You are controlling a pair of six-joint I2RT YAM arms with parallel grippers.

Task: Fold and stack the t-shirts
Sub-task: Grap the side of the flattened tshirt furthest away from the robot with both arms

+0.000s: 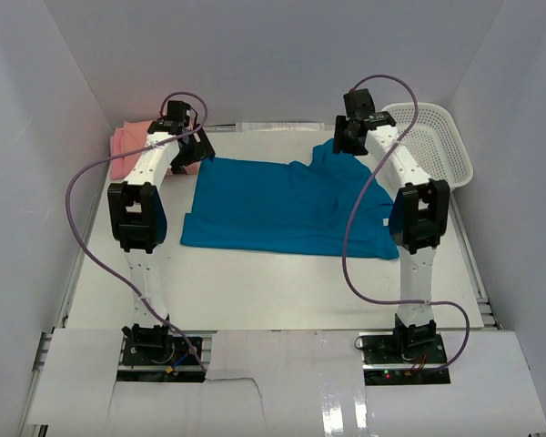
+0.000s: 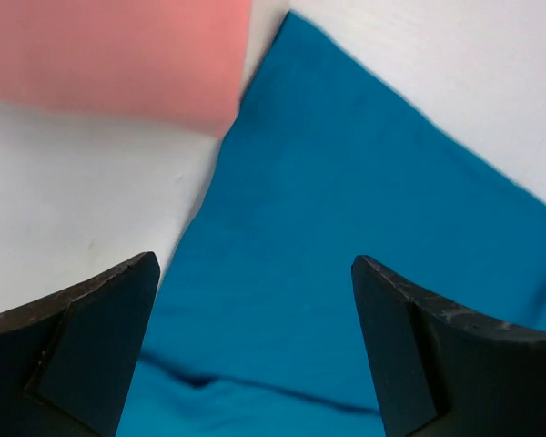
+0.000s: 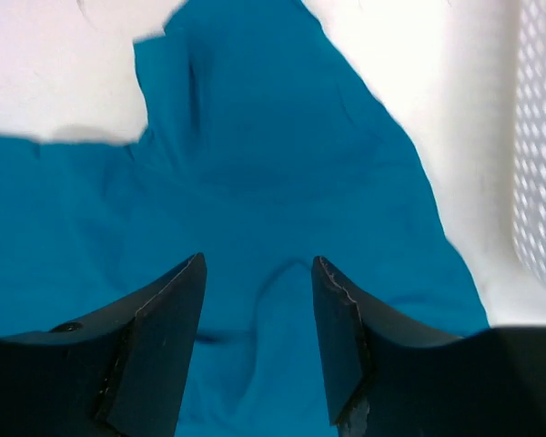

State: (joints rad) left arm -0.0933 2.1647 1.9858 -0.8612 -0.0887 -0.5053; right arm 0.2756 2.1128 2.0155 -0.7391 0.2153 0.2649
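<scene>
White counter [image 1: 282, 291] in a white-walled booth. The teal t-shirt [image 1: 282, 205] lies spread across its middle, not yet folded to a rectangle. Its far-right sleeve area is humped & wrinkled.

L pincer [image 2: 255, 262] hovers over the tee's far-left corner, jaws wide apart, nothing btwn them. R pincer [image 3: 258, 261] hangs above the humped sleeve/shoulder zone, jaws apart too. Cloth is below them but not pinched, as far as I can tell.

Risks:
- If R pincer bites into the hump it'll prob. catch more than one layer, so the fold comes out skewed.
- On the L side, the pink folded tees [image 1: 129, 146] sit at the far-left corner of the counter. Their corner is just beside the teal edge, poss. touching. A sloppy grab or drag there could snag that stack & knock it out of square.
- Lifting one corner ahead of the other would twist the cloth.

Around:
- White mesh basket [image 1: 437, 137] at far right, near the sleeve w/ a strip of bare counter btwn.
- Purple cable [image 1: 348, 241] from the R arm loops over the tee's right side and might brush it on a low sweep.
</scene>
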